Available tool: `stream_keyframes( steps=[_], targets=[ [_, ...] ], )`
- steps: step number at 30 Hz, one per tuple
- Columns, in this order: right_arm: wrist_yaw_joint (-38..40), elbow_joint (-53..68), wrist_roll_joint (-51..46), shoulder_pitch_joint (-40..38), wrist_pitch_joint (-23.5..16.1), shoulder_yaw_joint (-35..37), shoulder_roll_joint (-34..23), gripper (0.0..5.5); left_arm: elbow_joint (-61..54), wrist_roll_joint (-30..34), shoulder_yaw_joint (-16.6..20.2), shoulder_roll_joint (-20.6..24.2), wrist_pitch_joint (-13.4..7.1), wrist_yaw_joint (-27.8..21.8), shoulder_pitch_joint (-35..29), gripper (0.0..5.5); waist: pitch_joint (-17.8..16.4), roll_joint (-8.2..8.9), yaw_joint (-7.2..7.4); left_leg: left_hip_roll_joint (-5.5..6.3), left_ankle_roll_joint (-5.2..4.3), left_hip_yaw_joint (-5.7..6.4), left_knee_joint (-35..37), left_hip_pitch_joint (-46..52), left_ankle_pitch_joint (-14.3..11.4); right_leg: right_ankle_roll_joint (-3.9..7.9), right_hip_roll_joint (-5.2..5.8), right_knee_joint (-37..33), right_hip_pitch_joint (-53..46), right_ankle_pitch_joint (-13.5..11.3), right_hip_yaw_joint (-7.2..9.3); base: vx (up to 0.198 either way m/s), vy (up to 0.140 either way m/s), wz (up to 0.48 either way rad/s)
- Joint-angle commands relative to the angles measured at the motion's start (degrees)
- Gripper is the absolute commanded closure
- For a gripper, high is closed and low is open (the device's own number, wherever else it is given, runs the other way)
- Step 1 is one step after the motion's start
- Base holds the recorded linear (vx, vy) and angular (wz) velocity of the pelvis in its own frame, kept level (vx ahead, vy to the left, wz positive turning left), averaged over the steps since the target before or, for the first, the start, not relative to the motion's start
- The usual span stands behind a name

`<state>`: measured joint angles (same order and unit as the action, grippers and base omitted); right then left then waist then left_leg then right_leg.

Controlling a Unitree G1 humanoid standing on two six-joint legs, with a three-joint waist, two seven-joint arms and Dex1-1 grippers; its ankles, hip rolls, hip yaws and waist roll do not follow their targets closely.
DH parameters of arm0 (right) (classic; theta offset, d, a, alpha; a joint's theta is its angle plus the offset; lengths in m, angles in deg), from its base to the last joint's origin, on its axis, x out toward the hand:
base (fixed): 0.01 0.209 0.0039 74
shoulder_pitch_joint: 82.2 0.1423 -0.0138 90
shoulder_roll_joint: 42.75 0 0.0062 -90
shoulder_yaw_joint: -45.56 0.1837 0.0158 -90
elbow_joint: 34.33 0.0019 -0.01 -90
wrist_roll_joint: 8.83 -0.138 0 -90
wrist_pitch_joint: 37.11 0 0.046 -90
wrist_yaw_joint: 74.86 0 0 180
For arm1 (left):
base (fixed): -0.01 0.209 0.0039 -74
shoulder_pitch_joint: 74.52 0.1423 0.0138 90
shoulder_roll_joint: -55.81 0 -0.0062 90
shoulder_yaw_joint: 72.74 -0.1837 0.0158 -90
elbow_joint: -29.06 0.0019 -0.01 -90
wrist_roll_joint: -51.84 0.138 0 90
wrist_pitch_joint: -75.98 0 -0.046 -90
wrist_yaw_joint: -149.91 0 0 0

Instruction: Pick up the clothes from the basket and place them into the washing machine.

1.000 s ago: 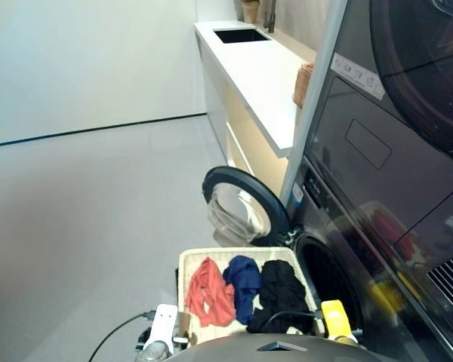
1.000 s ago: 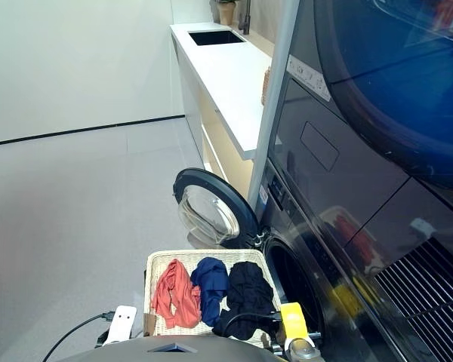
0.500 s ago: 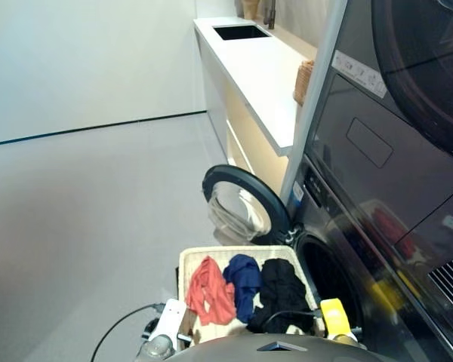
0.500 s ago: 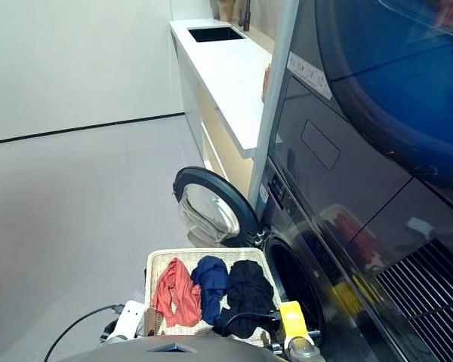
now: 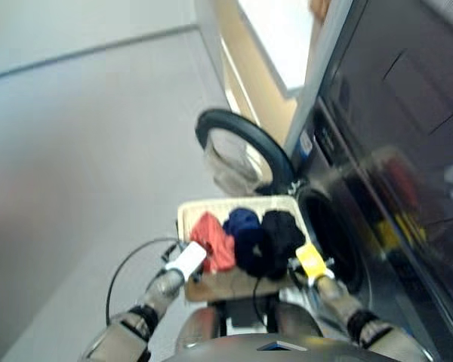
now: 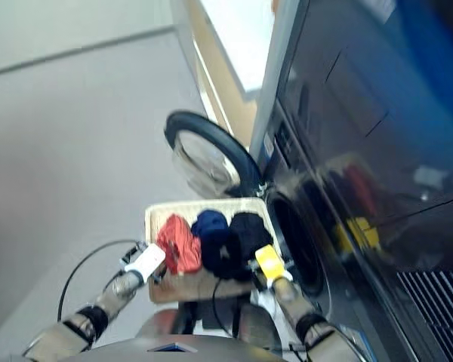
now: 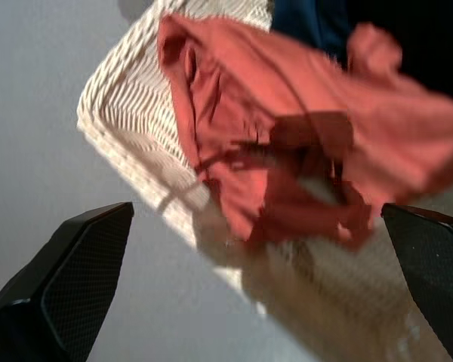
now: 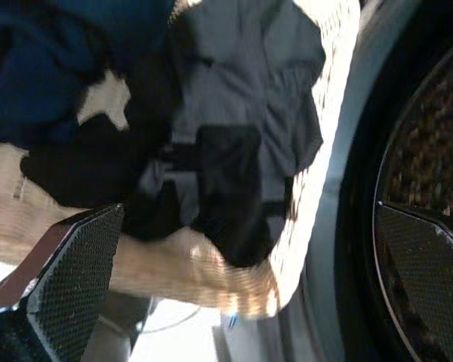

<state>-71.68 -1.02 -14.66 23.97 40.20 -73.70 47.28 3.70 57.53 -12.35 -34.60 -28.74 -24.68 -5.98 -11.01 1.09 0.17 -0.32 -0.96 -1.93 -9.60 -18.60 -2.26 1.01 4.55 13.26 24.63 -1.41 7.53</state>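
Note:
The cream-white basket [image 5: 183, 217] stands on the floor in front of the washing machine [image 5: 377, 188], whose drum hole [image 5: 334, 235] and round door [image 5: 245, 154] are open. Three clothes lie side by side in it: coral-red [image 5: 211, 241], navy [image 5: 245, 237] and black [image 5: 283, 230]. My left gripper [image 5: 189, 258] hovers at the basket's near left corner, open, with the coral-red garment [image 7: 287, 143] just ahead of its fingers. My right gripper [image 5: 308, 260] is open at the near right corner, over the black garment [image 8: 234, 158] and beside the drum [image 8: 430, 151].
A black cable [image 5: 124, 264] loops over the grey floor left of the basket. A white counter [image 5: 287, 38] runs along the wall beyond the door. A dark flat-fronted appliance [image 5: 415, 83] sits above the washing machine.
The camera has tilted down. Both arms have reached forward to the basket's near edge, the left toward the coral-red garment and the right toward the black one. The clothes lie as before.

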Motion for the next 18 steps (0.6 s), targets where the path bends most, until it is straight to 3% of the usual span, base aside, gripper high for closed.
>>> stream_keyframes(
  steps=[1, 8, 9, 18],
  targets=[
    [1.23, 7.51, -0.55, 0.31, -3.47, -2.37, -1.89, 0.00, -1.14, -0.08, -0.75, 0.97, -1.99, 2.32, -1.69, 0.00, 0.58, 0.39, 1.74, 1.66, 1.52, -1.12, -6.64, -8.47, -0.38, 3.01, -0.09, 4.81, 3.41, 1.48, -1.76, 0.000, 0.000, 0.000],
    [2.83, 13.98, -3.30, 6.38, -4.95, -2.72, -3.41, 0.00, -1.28, -2.98, -0.74, 2.58, -1.76, 4.33, -8.70, 0.00, -0.09, 0.12, 2.96, 0.93, 1.52, -1.02, -14.64, -21.41, -2.13, 2.46, 0.02, 10.90, 15.47, 2.58, -2.09, -0.037, 0.006, -0.002],
    [2.82, 13.95, -3.30, 6.28, -4.94, -2.77, -3.42, 0.00, -1.26, -2.99, -0.74, 2.53, -1.76, 4.31, -8.60, 0.00, -0.13, 0.00, 2.79, 0.76, 1.24, -0.79, -15.33, -20.75, -3.97, 2.84, -0.22, 11.70, 14.95, 4.13, -2.38, 0.000, 0.000, 0.000],
    [4.56, 28.65, -5.41, 12.66, -7.49, -3.44, -5.74, 0.00, -0.34, -7.28, 1.17, 8.38, -0.38, 6.67, -19.86, 0.00, -0.03, -0.02, 4.80, -0.71, 1.48, -0.52, -24.35, -37.58, -5.94, 2.31, -1.04, 17.39, 31.03, 4.04, -3.39, 0.000, 0.000, 0.000]
  ],
)
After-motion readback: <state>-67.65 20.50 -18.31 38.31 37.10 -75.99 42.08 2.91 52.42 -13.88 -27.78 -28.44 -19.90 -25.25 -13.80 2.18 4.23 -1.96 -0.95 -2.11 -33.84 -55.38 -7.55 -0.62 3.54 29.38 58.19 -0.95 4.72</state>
